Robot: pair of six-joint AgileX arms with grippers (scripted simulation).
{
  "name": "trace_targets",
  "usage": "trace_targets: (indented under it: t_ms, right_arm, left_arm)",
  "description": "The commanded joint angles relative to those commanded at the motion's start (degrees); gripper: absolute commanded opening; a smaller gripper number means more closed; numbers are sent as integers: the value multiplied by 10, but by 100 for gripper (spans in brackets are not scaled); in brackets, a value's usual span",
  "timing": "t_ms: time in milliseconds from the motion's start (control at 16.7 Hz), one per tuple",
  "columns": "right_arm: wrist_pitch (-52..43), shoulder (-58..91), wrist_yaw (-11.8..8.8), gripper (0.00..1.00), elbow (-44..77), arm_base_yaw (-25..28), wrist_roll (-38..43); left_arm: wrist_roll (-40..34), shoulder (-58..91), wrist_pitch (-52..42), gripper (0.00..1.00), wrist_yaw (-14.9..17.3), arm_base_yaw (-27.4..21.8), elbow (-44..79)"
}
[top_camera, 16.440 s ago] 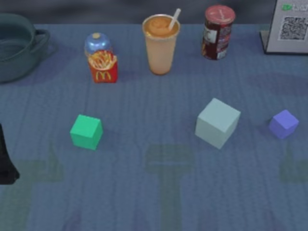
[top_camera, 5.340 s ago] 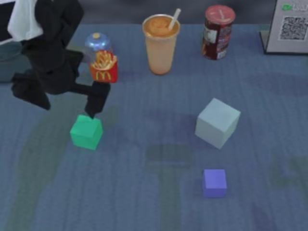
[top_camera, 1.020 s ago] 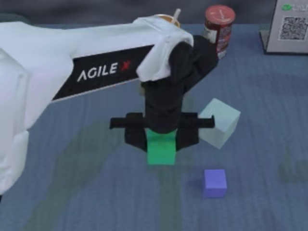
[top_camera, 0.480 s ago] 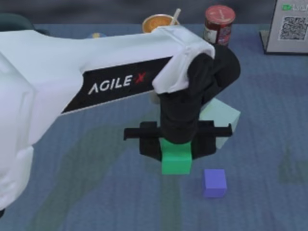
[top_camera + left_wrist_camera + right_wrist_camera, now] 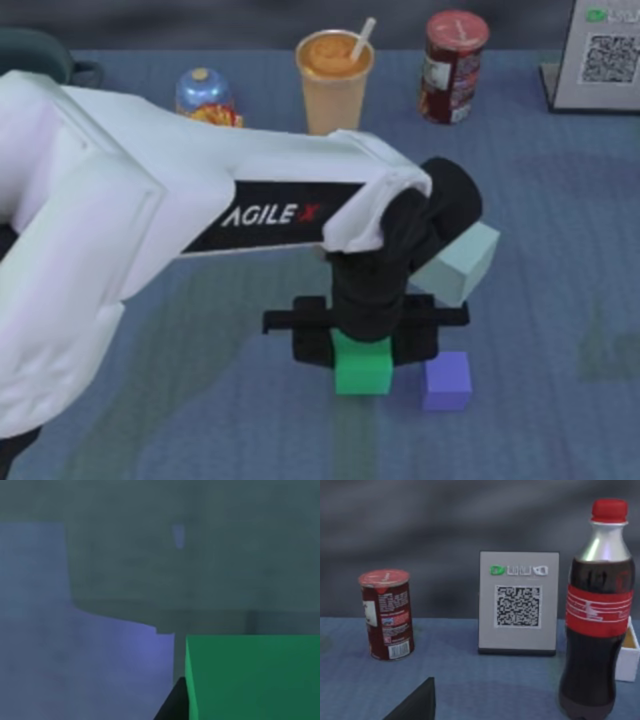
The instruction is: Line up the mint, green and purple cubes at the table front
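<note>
One green cube (image 5: 362, 366) is held clamped in the left gripper (image 5: 364, 340) near the table (image 5: 540, 420) front, just left of the purple cube (image 5: 446, 381); the mint cube (image 5: 462, 262) sits farther back. Contact with the table seemingly remains unconfirmed, so the cube should be lowered squarely, beside but apart from the purple cube, before release. The right arm is parked off to the right.

"AGILE X" reads on the left arm (image 5: 270, 213); the sign (image 5: 518, 610) bears a QR code.

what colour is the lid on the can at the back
Red; the can's lid shows best in the right wrist view.
</note>
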Motion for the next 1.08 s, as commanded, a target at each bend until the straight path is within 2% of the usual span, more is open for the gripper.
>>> trace_targets:
  t_ms: [240, 1020, 1080]
  right_arm:
    - [0, 0, 0, 100, 0, 0, 0]
    - [0, 0, 0, 100, 0, 0, 0]
    - [0, 0, 0, 100, 0, 0, 0]
  left_arm:
    - [0, 1, 2, 0, 0, 0, -2]
    - [0, 1, 2, 98, 0, 0, -2]
    - [0, 1, 2, 100, 0, 0, -2]
